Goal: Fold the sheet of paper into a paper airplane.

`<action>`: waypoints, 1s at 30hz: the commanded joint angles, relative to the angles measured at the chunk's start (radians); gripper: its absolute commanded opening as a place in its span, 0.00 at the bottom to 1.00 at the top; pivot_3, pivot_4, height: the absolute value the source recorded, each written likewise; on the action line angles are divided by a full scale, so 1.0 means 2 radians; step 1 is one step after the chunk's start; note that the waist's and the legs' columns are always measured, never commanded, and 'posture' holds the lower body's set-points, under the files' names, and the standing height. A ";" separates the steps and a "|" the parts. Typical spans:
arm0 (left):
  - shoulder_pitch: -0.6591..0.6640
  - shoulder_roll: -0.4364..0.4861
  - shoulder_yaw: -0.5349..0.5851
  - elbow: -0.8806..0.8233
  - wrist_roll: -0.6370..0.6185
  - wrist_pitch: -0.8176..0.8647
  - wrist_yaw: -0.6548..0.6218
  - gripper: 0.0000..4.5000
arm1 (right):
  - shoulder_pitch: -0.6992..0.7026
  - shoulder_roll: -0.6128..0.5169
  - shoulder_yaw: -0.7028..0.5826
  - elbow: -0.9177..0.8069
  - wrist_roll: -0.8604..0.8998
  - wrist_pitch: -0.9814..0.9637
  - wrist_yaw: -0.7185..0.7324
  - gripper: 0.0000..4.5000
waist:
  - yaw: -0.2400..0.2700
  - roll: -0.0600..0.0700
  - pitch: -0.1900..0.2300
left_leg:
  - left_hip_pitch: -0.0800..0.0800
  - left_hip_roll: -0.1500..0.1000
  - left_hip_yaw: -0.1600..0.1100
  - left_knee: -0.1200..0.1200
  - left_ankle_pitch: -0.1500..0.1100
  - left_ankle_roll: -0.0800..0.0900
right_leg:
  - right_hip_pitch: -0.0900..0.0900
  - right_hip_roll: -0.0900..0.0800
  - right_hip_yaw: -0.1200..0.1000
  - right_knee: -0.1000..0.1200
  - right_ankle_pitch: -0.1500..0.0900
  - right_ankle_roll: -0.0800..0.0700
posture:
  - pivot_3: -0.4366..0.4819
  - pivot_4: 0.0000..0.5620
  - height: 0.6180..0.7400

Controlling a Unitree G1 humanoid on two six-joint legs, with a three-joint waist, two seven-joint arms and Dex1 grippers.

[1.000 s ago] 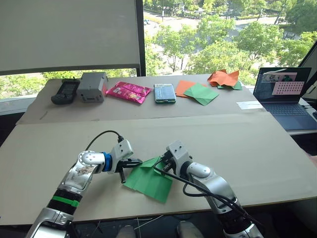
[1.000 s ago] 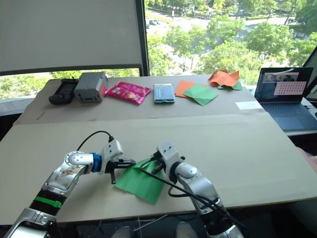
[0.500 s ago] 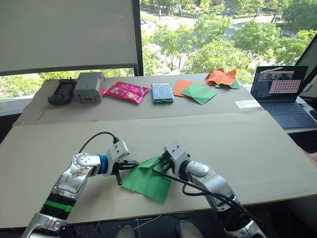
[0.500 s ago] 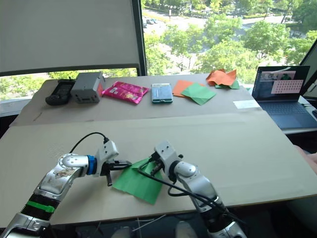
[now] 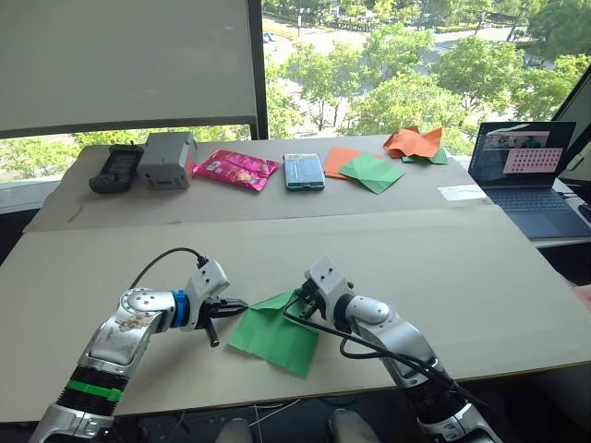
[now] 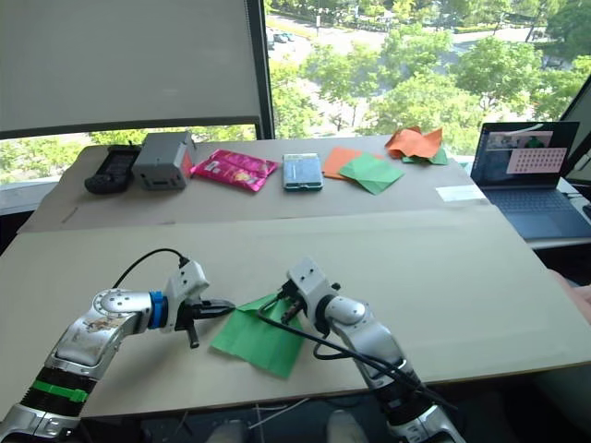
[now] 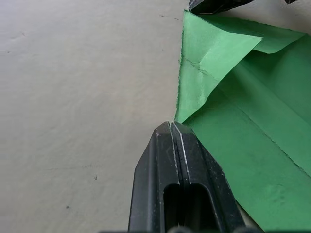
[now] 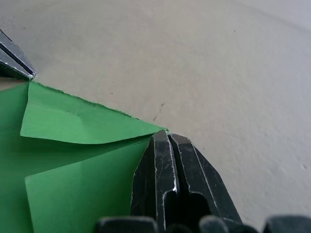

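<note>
Green sheet of paper (image 5: 275,334), lower centre, early fold | left gripper (image 7: 172,124) shut with its tip at the left corner, right gripper (image 8: 166,134) clenched on the far corner | next we press the crease.

Sheet (image 5: 275,333) lies on the table (image 5: 480,277) between both grippers: left gripper (image 5: 238,304) at its left corner, right gripper (image 5: 297,302) at its far corner.

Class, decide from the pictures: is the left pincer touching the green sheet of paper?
Touching. In the left wrist view, the left pincer, fingers shut together, meets the edge of the sheet of paper right at its tip, no gap between them.
</note>
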 commanded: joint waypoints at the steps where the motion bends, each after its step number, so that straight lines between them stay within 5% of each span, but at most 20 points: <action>1: -0.031 0.001 0.008 -0.018 -0.024 0.003 -0.016 0.01 | -0.007 -0.002 0.013 0.016 -0.004 -0.015 0.016 0.00 | 0.000 0.000 0.001 | 0.000 0.000 0.000 0.000 0.000 0.000 | 0.000 0.000 0.000 0.000 0.000 0.000 | 0.48 0.27 0.84; 16: -0.040 -0.039 -0.087 0.046 0.016 -0.061 -0.040 0.01 | -0.017 -0.019 0.009 0.021 -0.017 -0.038 0.045 0.00 | 0.001 0.000 0.001 | 0.000 0.000 0.000 0.000 0.000 0.000 | 0.001 0.000 0.000 0.000 0.000 0.000 | 0.48 0.27 0.84; 23: -0.045 -0.047 -0.101 0.083 0.033 -0.087 -0.038 0.01 | 0.020 -0.053 -0.054 -0.128 0.040 0.029 0.068 0.00 | 0.013 0.000 0.001 | -0.001 0.000 0.000 0.000 0.000 0.000 | 0.000 0.000 0.000 0.000 0.000 0.000 | 0.48 0.27 0.84; 30: -0.057 -0.064 -0.114 0.116 0.047 -0.106 -0.037 0.01 | 0.145 -0.129 -0.122 -0.325 0.160 0.140 0.125 0.00 | 0.022 0.001 0.001 | -0.001 0.000 0.000 0.001 0.000 0.000 | 0.001 0.000 0.000 -0.003 0.000 0.000 | 0.48 0.27 0.84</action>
